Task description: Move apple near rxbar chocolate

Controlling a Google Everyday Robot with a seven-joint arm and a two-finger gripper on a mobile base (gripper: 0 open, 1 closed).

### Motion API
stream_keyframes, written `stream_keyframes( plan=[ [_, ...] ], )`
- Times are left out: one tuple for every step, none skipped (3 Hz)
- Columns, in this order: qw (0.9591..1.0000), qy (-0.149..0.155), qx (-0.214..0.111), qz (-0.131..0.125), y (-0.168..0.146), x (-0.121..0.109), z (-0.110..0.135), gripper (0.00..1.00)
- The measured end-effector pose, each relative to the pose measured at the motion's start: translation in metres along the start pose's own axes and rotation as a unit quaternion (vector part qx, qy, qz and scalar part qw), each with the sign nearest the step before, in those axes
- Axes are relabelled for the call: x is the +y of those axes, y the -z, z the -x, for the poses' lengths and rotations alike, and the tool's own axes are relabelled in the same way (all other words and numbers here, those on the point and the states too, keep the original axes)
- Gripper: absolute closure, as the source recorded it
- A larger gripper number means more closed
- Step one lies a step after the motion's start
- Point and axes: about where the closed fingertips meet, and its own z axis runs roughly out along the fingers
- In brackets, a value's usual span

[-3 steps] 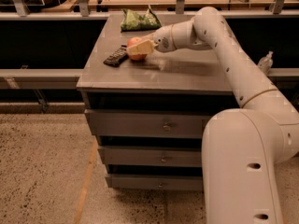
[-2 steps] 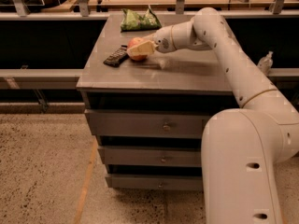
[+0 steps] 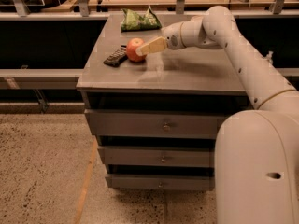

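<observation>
- Apple [image 3: 133, 49]: sits on the grey desk [image 3: 191, 73], left-rear part of the top, upright, red face with a yellow patch toward the camera.
- Rxbar chocolate [image 3: 115, 57]: flat on the desk just beside the apple on its camera-left. The gap is too fine to resolve, so touching or barely apart. The bar's long axis runs on a diagonal, near-left corner to far-right corner, with the far-right end pointing at the apple.
- Claw [image 3: 144, 49]: reaches in from camera-right, its beige tip lying against or across the apple's right flank, low and close to the desk top. Released, not clenched on the apple.
- Key relation: the apple lies directly camera-left of the claw tip, in line with the claw's long axis. The bar lies beyond the apple on the same line, in the order claw, apple, bar.
- Judgement: placement looks essentially met, with the apple already next to the bar. Any further push leftward would drive the apple into the bar.
- Judgement: the next move calls for backing off to camera-right along the claw's own axis.
- Risk: a round apple may roll if brushed sideways.
- Green snack bag [image 3: 139, 20]: at the rear edge, well apart from the apple.
</observation>
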Motion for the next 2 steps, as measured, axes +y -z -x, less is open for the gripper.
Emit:
stream_keyframes(
  plan=[
    [0.9946,0.025,0.007,-0.101,0.060,-0.030,0.004,0.00],
    [0.9805,0.040,0.017,-0.192,0.114,-0.041,0.006,0.00]
  ],
)
